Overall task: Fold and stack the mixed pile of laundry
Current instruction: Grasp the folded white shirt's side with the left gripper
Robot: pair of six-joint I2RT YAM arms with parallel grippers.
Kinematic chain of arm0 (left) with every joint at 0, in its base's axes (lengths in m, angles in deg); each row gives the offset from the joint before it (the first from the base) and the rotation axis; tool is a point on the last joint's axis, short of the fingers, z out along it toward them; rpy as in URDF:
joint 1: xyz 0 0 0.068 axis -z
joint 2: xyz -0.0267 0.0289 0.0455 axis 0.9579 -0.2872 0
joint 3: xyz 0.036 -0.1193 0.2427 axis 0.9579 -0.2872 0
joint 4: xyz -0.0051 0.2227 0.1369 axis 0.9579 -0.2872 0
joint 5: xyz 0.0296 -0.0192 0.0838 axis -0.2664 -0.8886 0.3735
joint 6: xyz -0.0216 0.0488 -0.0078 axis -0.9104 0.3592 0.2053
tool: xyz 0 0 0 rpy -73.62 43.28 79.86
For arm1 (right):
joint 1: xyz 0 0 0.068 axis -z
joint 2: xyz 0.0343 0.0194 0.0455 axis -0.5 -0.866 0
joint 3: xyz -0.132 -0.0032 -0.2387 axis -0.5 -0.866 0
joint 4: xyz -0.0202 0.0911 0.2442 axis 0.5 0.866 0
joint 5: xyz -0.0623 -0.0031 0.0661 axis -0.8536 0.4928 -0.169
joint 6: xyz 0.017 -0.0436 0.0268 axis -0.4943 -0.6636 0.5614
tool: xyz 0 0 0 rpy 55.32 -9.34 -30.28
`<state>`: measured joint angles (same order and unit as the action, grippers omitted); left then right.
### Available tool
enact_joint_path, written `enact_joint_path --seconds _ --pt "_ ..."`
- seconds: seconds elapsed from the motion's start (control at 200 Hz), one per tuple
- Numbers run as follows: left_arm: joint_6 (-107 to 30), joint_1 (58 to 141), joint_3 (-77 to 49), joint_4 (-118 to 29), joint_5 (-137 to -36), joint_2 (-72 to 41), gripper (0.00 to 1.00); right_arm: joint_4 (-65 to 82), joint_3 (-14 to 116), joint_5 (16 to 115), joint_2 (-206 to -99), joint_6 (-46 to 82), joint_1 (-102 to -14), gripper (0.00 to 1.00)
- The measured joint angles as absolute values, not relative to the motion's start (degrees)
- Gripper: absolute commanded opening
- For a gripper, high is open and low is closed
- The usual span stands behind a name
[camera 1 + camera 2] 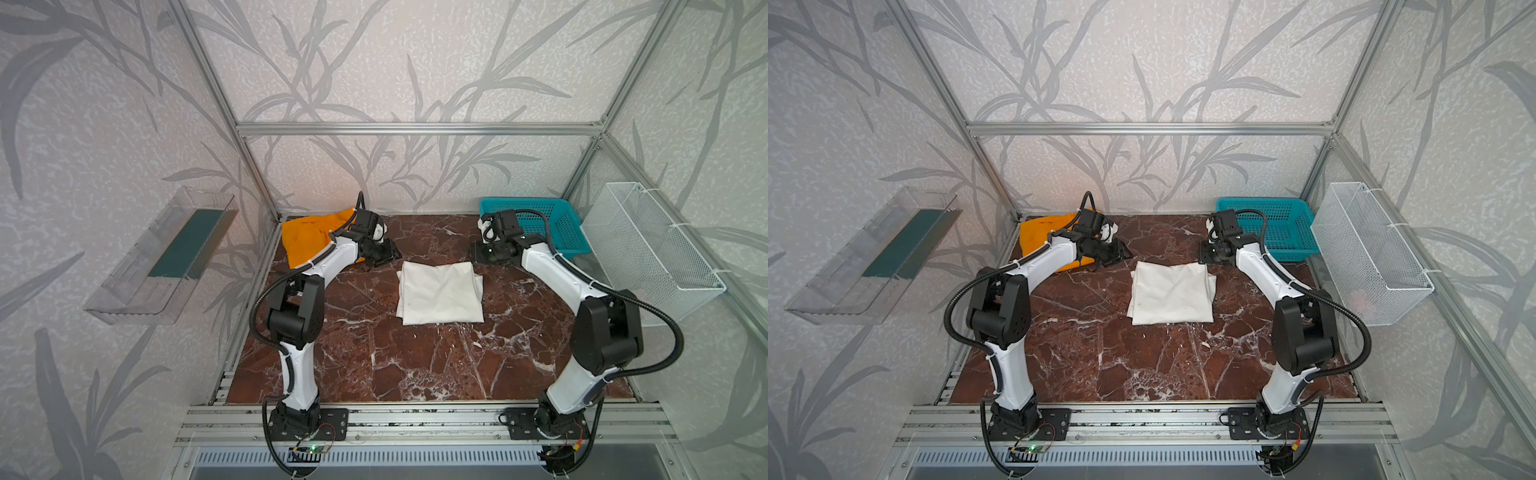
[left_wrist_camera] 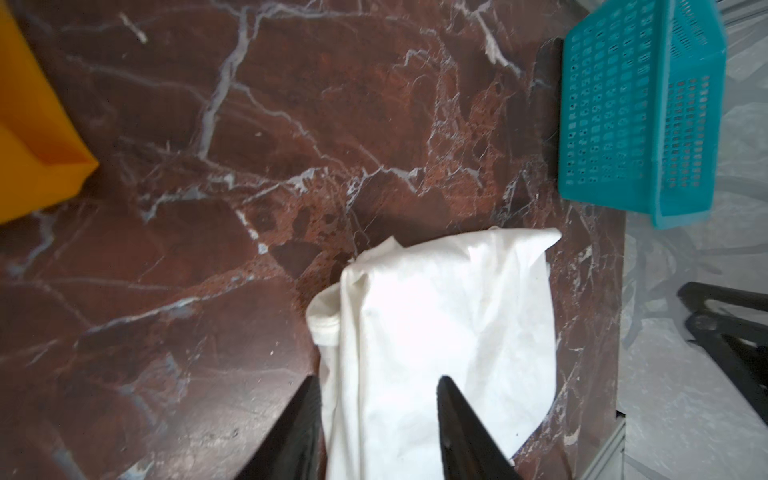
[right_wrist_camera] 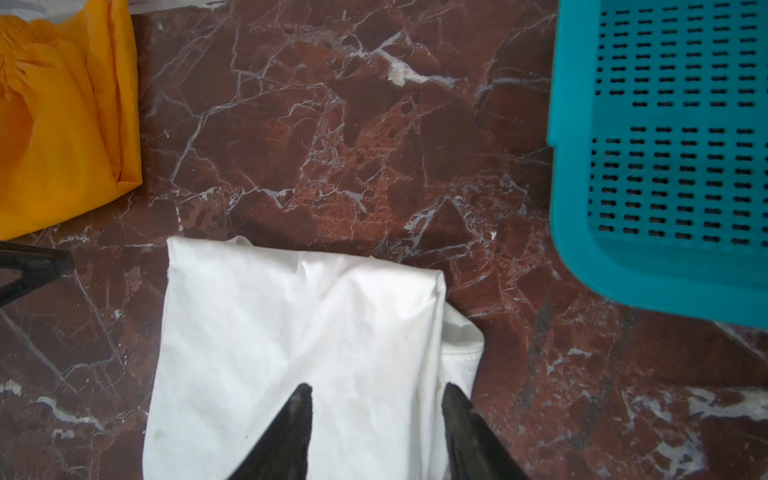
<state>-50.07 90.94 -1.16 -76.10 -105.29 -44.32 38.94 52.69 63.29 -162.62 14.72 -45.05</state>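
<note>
On the counter (image 1: 415, 365) lay the white shirt (image 1: 440, 293), folded square. Over its far corners hung the left end effector (image 2: 378, 380) and the right end effector (image 3: 376, 388), jaws apart. Beyond, the orange trousers (image 1: 309, 239) sat far left, and the teal basket (image 1: 561, 224) far right showed its slotted walls and floor.

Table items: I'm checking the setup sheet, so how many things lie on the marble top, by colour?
Orange: 1, the trousers
White: 1, the folded shirt
Teal: 1, the basket
Total: 3
</note>
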Motion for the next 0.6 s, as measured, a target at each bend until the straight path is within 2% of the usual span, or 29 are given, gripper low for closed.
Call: enact_joint_path --seconds 0.225,0.35,0.395,0.6 --pt "-50.0 93.8 -12.7 -75.0 -104.1 -42.9 0.5 41.4 43.0 65.3 -159.2 15.2 -45.7 0.53" --pt "-50.0 95.0 -13.6 -72.8 -104.2 -43.6 0.51 42.4 39.2 65.9 -159.2 15.8 -46.3 0.53" --pt "-50.0 95.4 -13.6 -71.7 -104.2 -43.9 0.54 42.5 38.4 66.0 -159.2 16.1 -46.7 0.53" --pt "-50.7 96.9 -14.0 -67.4 -105.5 -45.5 0.54 42.3 35.6 66.2 -159.3 17.9 -47.7 0.53"
